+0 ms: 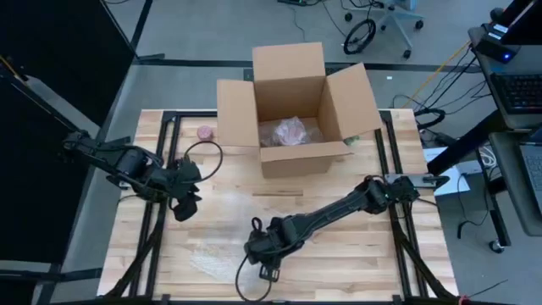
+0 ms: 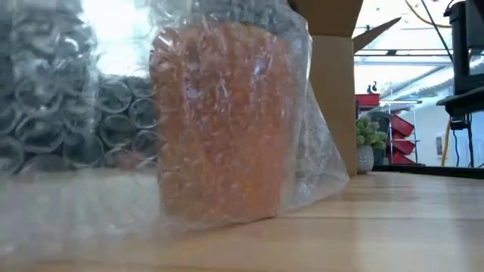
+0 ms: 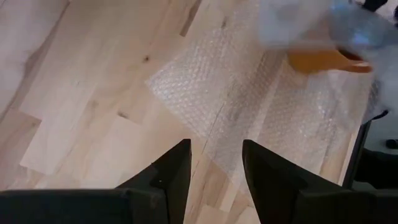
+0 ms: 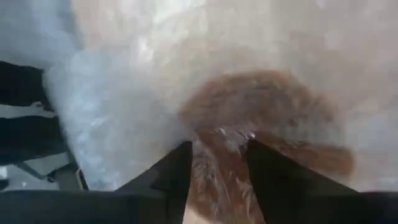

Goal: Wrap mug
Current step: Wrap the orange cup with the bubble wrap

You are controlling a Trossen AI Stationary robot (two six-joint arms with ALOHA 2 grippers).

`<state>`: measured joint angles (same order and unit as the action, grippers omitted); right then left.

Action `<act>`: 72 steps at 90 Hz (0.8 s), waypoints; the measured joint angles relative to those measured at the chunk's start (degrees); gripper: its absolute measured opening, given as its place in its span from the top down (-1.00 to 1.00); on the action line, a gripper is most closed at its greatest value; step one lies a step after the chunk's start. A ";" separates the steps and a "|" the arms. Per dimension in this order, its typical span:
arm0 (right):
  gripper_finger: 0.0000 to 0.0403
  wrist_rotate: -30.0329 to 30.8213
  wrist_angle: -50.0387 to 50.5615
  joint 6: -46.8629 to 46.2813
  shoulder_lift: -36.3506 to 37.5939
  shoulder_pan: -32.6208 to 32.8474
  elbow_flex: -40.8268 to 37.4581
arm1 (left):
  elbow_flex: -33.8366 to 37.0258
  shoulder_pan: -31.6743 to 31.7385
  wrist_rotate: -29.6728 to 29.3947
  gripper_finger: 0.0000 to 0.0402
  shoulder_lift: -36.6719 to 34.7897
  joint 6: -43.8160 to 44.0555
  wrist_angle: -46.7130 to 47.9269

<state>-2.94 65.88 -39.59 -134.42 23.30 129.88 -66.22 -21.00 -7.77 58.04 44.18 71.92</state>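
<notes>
An orange mug stands upright on the table, with clear bubble wrap around it and spreading toward the table's left. My right gripper comes down on it near the table's front edge, fingers partly apart on the wrapped mug. In the high view the gripper hides the mug. My left gripper hangs open to the left over bare wood, at the edge of the flat bubble wrap. My right gripper comes at the wrapped mug from above, pointing down. Orange mug wall under wrap shows between its two fingers, near the mug's top. The fingertips are buried in the wrap, so the exact part cannot be told. The mug's base rests on the table.
An open cardboard box stands at the table's far middle, with a wrapped pinkish thing inside. A small pink thing lies left of the box. Loose wrap lies left of my right gripper.
</notes>
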 joint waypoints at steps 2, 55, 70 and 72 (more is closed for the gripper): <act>0.28 -0.02 -0.04 0.02 0.43 -0.05 0.00 | 0.00 -0.01 0.00 0.34 0.00 0.00 -0.03; 0.38 2.74 6.84 -0.70 5.47 -0.67 4.51 | 0.00 0.00 1.19 0.34 0.00 1.85 -0.14; 0.38 9.61 10.17 -6.63 10.32 2.31 4.24 | 0.00 0.14 1.23 0.34 1.67 9.37 -2.91; 0.38 11.21 10.32 -7.73 10.55 3.08 4.24 | 0.00 0.22 1.22 0.34 2.25 10.37 -3.37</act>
<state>8.26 76.20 -47.32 -123.87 26.38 134.13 -66.22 -20.77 -6.55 60.29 54.56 68.55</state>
